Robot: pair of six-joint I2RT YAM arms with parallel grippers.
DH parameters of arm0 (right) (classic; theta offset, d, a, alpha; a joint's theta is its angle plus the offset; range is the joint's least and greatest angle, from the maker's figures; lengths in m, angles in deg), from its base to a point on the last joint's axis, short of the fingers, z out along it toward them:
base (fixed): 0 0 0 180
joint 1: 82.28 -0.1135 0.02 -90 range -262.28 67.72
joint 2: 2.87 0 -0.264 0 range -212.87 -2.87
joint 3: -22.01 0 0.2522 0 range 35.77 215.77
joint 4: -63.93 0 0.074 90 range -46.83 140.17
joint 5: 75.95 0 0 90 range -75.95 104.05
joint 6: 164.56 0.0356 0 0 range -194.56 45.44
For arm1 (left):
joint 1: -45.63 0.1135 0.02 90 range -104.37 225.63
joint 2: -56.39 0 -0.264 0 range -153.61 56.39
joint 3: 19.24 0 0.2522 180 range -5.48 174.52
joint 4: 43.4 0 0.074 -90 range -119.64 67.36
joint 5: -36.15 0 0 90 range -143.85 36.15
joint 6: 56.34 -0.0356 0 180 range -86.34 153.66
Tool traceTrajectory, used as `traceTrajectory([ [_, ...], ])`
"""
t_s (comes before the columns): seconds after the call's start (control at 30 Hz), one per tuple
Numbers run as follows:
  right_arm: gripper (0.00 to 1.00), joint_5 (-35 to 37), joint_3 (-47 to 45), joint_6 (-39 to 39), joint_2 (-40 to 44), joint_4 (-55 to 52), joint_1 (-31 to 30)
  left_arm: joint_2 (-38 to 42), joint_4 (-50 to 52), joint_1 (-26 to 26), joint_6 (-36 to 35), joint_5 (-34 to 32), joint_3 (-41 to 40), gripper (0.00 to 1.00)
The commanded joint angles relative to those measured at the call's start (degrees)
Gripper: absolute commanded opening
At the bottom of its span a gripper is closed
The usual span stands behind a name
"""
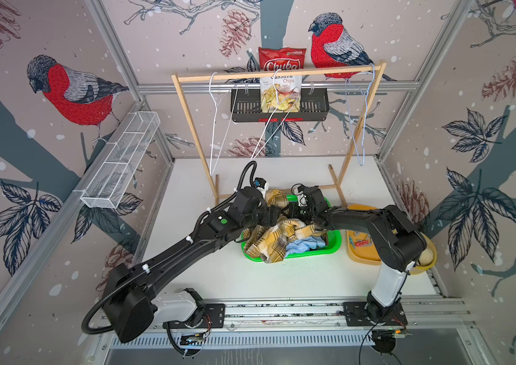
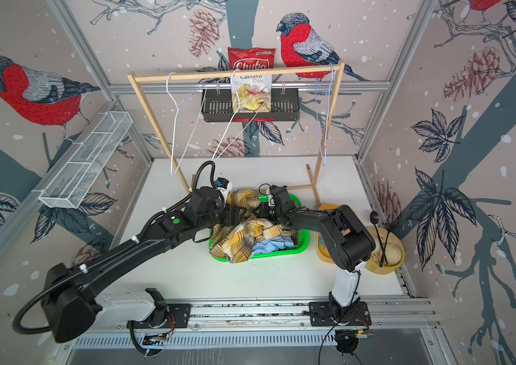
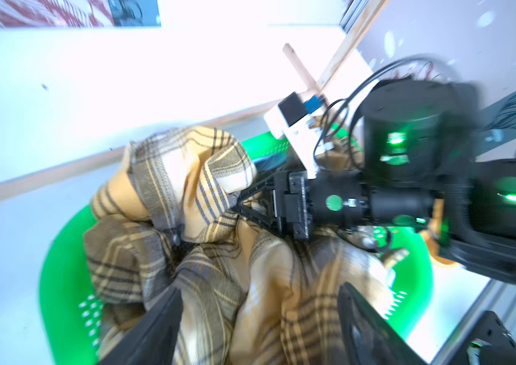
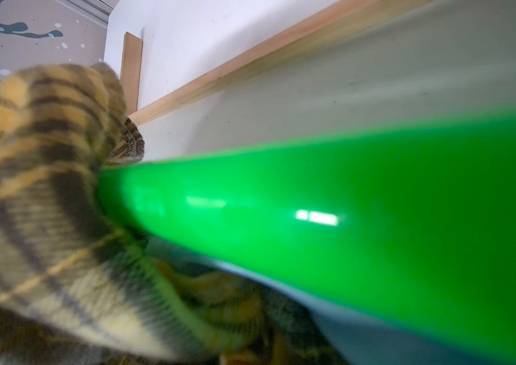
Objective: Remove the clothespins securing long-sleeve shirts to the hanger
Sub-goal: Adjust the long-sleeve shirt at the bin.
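Mustard plaid shirt (image 3: 206, 252) is judged soft, light, floppy; a bunched fold is best pinched. It is heaped in green basket (image 3: 61, 268), directly beneath left gripper (image 3: 260, 289), whose jaws are spread wide, nothing clamped. Right gripper (image 3: 240, 203) tips are sunk in same cloth; grip cannot be told. Red clothespin (image 1: 361, 243) is seen in yellow tray (image 1: 364, 258), well apart from both.

Lighting bright, even. The counter (image 3: 124, 79) is blown out in the left wrist view. Only the left wrist view motion-blurred. Top views bowed at edges.
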Motion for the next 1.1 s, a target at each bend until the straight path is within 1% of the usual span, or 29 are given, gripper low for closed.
traceTrajectory([
  [0.0,0.44,3.3,-0.7,0.0,-2.2,-16.0,0.0,5.4,2.7,0.2,-4.9,4.4,0.0,0.75],
  [0.07,0.44,3.1,-0.4,-0.1,-2.2,-16.3,0.0,8.5,3.1,-0.1,-7.2,11.8,-0.7,0.73],
  [0.1,0.44,3.0,-0.2,-0.1,-2.2,-16.4,0.0,9.2,4.7,-0.1,-7.7,14.4,-0.5,0.72],
  [0.17,0.44,3.0,0.2,-0.3,-2.2,-16.8,0.0,9.5,8.5,-1.0,-8.3,17.6,-0.5,0.69],
  [0.2,0.44,3.0,0.4,-0.5,-2.1,-17.0,0.0,9.7,9.2,-1.4,-8.0,18.7,-0.9,0.67],
  [0.23,0.44,3.1,0.6,-0.5,-2.0,-17.3,0.0,9.9,9.0,-1.5,-7.1,19.6,-3.5,0.64],
  [0.27,0.44,3.2,0.6,-0.6,-1.6,-17.6,0.0,10.1,8.0,-1.5,-5.8,19.2,-6.1,0.58],
  [0.33,0.45,3.4,0.6,-0.6,-0.7,-17.8,0.0,9.7,4.1,-1.5,-3.3,19.3,-11.4,0.49],
  [0.37,0.45,3.5,0.4,-0.6,-0.2,-17.9,0.0,8.7,1.6,-1.3,-1.6,19.6,-13.2,0.47],
  [0.43,0.46,3.6,0.1,-0.6,1.0,-18.1,-0.1,6.1,-3.9,-1.2,1.6,17.8,-15.3,0.43],
  [0.47,0.47,3.8,0.0,-0.7,1.7,-18.2,-0.2,4.0,-6.1,-1.1,3.7,15.9,-15.6,0.41],
  [0.53,0.5,4.2,-0.1,-1.2,2.6,-18.8,-0.7,-0.2,-10.1,-0.9,5.3,11.7,-15.3,0.39],
  [0.63,0.59,4.3,0.5,-2.8,2.7,-19.7,-2.0,-6.7,-14.1,0.0,9.1,4.3,-16.0,0.35],
  [0.7,0.64,4.8,1.2,-3.6,2.3,-19.6,-3.2,-10.3,-15.9,1.2,11.5,1.3,-17.2,0.34],
  [0.73,0.65,5.2,2.0,-3.7,1.7,-19.4,-3.7,-12.2,-16.3,1.8,12.3,0.3,-17.6,0.34],
  [0.83,0.66,4.8,3.8,-3.2,-0.8,-17.4,-4.1,-16.8,-17.3,3.7,13.6,-1.6,-18.8,0.33],
  [0.9,0.66,4.2,4.4,-2.5,-2.0,-15.3,-3.8,-18.3,-18.4,4.4,13.6,-2.7,-19.3,0.33],
  [0.97,0.69,4.3,5.4,-2.0,-3.5,-13.7,-3.7,-20.0,-18.8,5.7,13.8,-2.6,-18.8,0.33],
  [1.07,0.69,4.2,9.1,-1.8,-7.3,-14.2,-3.7,-23.2,-17.8,6.8,14.0,-4.2,-16.9,0.35],
])
